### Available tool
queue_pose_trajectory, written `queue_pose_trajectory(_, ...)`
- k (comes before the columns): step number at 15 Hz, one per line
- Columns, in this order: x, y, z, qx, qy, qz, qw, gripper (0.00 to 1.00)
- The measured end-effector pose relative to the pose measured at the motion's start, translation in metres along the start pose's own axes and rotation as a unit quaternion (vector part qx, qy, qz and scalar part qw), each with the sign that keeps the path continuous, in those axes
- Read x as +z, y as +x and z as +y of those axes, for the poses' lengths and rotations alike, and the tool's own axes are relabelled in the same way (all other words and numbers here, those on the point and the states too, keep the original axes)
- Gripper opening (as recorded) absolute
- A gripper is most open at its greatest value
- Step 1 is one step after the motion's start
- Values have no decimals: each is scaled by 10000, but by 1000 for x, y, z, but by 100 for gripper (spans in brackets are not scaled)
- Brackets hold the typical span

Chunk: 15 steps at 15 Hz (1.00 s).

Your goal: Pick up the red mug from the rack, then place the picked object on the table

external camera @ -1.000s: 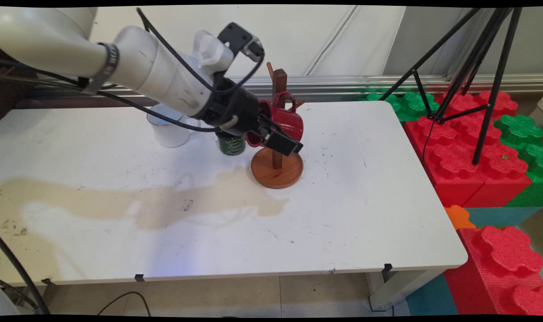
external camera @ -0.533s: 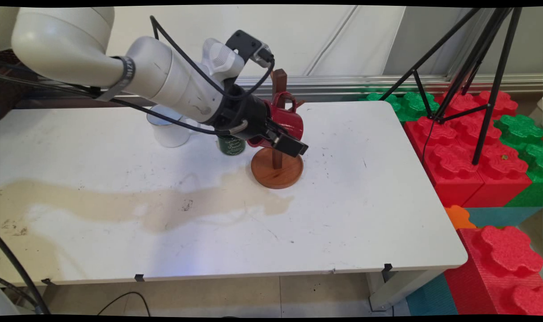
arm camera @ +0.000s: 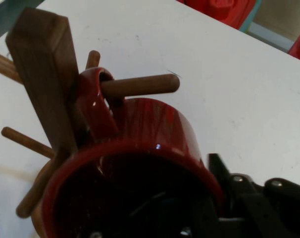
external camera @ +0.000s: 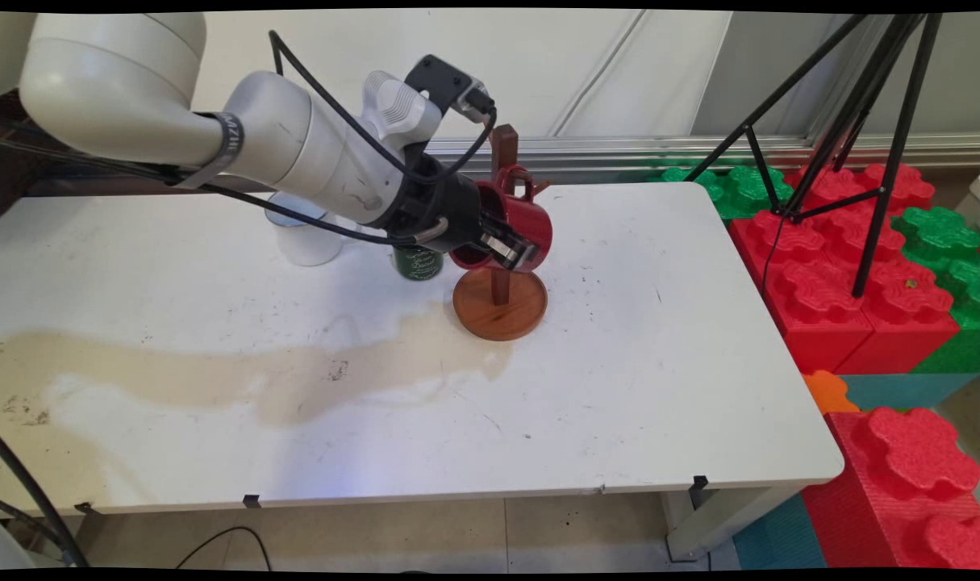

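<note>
A red mug [external camera: 531, 219] hangs by its handle [arm camera: 93, 106] on a peg [arm camera: 140, 85] of the wooden mug tree [external camera: 503, 149], whose round base [external camera: 499, 307] stands at the back middle of the white table [external camera: 619, 363]. My gripper [external camera: 507, 247] comes in from the left and is shut on the mug's lower wall near the rim. In the hand view the red mug [arm camera: 155, 124] opens toward the camera beside the tree's post [arm camera: 43, 74]. One finger [arm camera: 229, 186] lies outside the wall on the right; the other is inside the dark mouth.
A dark green mug [external camera: 417, 263] stands just left of the tree's base, and a white mug [external camera: 304, 242] farther left, partly behind the arm. The arm's tan shadow [external camera: 256, 371] crosses the table's left half. A black tripod [external camera: 861, 121] and red and green foam blocks [external camera: 844, 274] stand to the right.
The hand has moved slightly right and down toward the red mug. Its fingers, spread around the mug's rim a second ago, have drawn together on the mug's wall.
</note>
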Motion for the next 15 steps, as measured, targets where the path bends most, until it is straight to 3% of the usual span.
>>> queue_pose_trajectory(7,-13,-1,2,-8,122,107,9999,0)
queue_pose_trajectory(15,-28,1,14,155,-25,251,9996,0)
